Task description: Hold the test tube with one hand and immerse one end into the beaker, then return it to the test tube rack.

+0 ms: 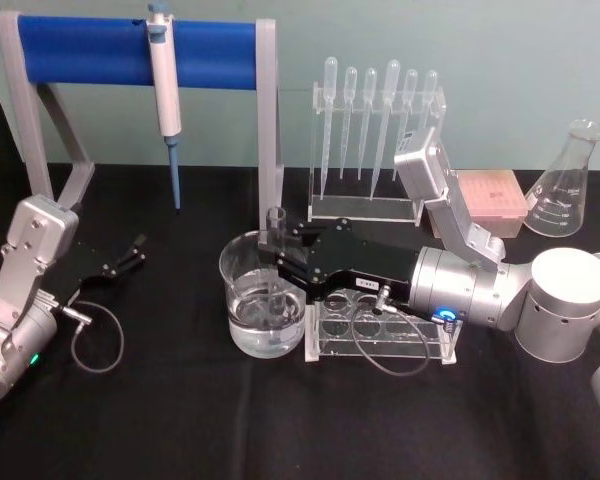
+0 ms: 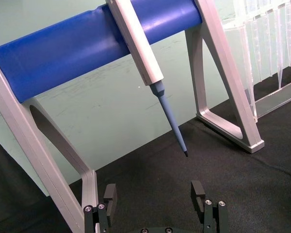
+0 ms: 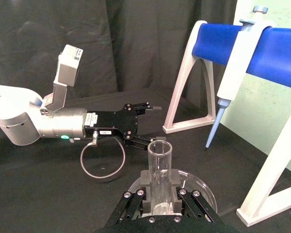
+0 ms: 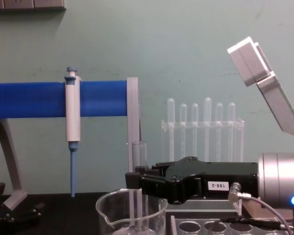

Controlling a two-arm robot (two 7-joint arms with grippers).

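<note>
Clear glass, the test tube [image 1: 275, 228] stands upright with its open rim above the beaker [image 1: 230, 290] and its lower end down inside, where we see water in the bottom. The right gripper [image 1: 277, 255] reaches in level from the right edge of the table [image 1: 180, 420], and its black fingers are closed on the tube's upper part, one on each side. In the right wrist view we see the tube [image 3: 159, 170] pinched between the pads over the beaker's rim [image 3: 203, 189]. The beaker sits near the middle of the table, touching or just beside the clear test tube rack [image 1: 380, 350] to its right. By the left edge the left gripper [image 1: 135, 250] rests low with its fingers spread wide and nothing between them. Along the back edge a micropipette [image 1: 164, 80] hangs on a blue-barred stand [image 1: 90, 50], plastic pipettes [image 1: 375, 120] stand in a rack, and an Erlenmeyer flask [image 1: 565, 185] sits at the back right corner.
</note>
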